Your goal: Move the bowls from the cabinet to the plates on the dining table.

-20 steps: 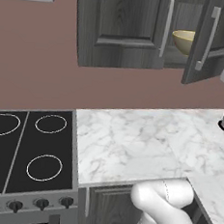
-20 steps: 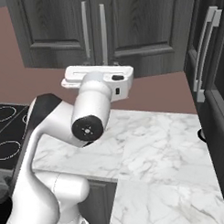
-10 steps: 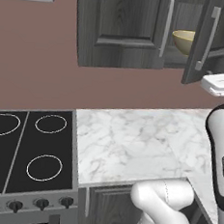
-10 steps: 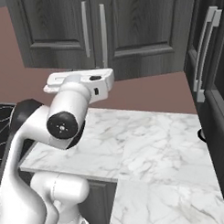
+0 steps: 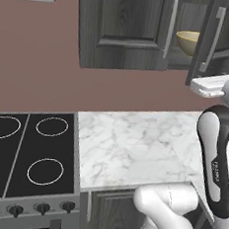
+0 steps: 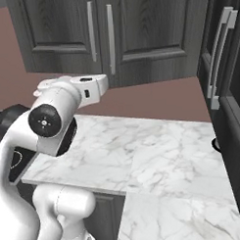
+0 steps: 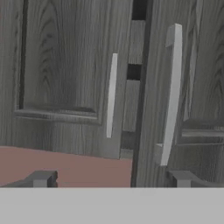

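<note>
The tool [image 7: 111, 178], fingers spread wide and empty, faces the cabinet [image 7: 65, 65], its right door [image 7: 151, 100] ajar beside the closed left one; an olive-yellow bowl [image 5: 188, 42] sits on the shelf inside, above the marble surface [image 5: 138, 143].

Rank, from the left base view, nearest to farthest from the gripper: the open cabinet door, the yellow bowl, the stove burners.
The gripper sits at the right edge.
1. Open cabinet door: right above the gripper, swung outward.
2. Yellow bowl: up and left, on the shelf inside the cabinet.
3. Stove burners: far lower left, beyond the marble counter.
</note>
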Controlling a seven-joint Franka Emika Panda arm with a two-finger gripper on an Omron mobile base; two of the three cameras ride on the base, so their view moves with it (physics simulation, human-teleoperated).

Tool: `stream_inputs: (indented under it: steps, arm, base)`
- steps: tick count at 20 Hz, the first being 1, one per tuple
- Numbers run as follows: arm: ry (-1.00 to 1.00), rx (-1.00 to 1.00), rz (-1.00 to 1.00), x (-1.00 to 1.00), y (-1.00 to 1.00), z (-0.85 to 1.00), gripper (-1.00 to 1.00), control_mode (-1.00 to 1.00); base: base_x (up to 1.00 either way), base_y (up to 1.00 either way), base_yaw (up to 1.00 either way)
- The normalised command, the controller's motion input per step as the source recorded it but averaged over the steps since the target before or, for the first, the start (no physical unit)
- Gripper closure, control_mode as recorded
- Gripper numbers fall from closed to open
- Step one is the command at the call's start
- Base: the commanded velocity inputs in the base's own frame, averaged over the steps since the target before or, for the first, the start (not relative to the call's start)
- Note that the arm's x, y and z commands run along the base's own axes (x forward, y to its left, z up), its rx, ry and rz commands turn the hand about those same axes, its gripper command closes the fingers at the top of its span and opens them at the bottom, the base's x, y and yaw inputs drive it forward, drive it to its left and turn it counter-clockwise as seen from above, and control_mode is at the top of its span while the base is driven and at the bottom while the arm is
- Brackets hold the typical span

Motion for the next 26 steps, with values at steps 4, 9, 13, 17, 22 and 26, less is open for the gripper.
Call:
stream_inputs:
  steps: [4, 9, 13, 17, 22, 26]
  arm:
    - [0.24, 0.05, 0.00, 0.00, 0.24, 0.00, -1.00, -1.00]
    - [0.24, 0.03, 0.00, 0.00, 0.31, -0.05, -1.00, -1.00]
    - [0.24, 0.00, 0.00, 0.00, 0.32, -0.17, -1.00, -1.00]
    - [0.22, -0.01, 0.00, 0.00, 0.33, -0.21, -1.00, -1.00]
    - [0.15, -0.16, 0.00, 0.00, 0.32, -0.20, -1.00, -1.00]
    - [0.07, -0.27, 0.00, 0.00, 0.24, -0.05, -1.00, -1.00]
  base:
    - [0.00, 0.00, 0.00]
    - [0.00, 0.00, 0.00]
    - [0.00, 0.00, 0.00]
    - [0.00, 0.00, 0.00]
    - [0.00, 0.00, 0.00]
    - [0.00, 0.00, 0.00]
